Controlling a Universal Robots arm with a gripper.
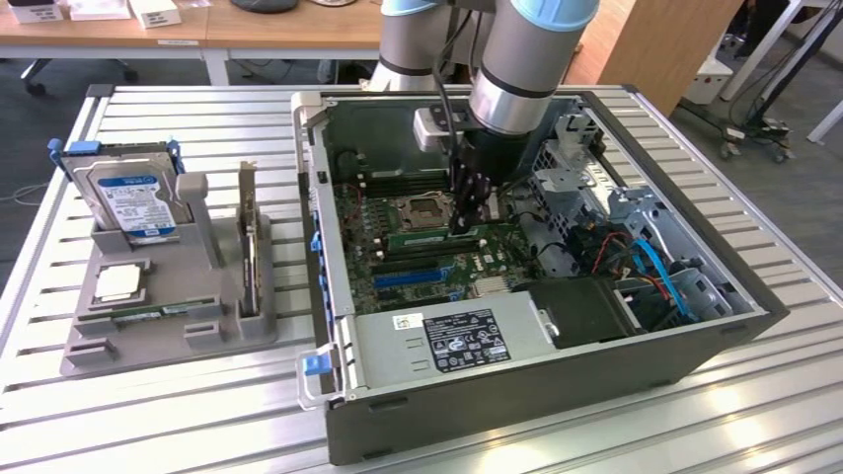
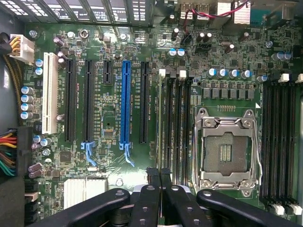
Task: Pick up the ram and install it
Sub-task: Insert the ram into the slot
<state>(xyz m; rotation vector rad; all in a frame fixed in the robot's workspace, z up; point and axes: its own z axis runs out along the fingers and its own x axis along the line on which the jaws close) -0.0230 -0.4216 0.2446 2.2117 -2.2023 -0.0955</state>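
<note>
My gripper (image 1: 464,229) reaches down into the open computer case (image 1: 345,395), just above the motherboard beside the CPU socket (image 1: 421,209). Its black fingers (image 2: 152,182) are closed on a thin green ram stick, and they hover at the end of the black memory slots (image 2: 176,123). The stick stands along a slot, reaching to the exterior view's left of the fingertips. Another thin green ram stick (image 1: 161,312) lies flat in the grey holder (image 1: 93,351) on the table.
The grey holder also carries a blue-labelled hard drive (image 1: 132,202), an upright expansion card (image 1: 247,237) and a square chip (image 1: 118,281). Inside the case are a power supply (image 1: 448,341), drive cages and blue cables (image 1: 658,272). Expansion slots, one of them blue (image 2: 125,104), run beside the memory slots.
</note>
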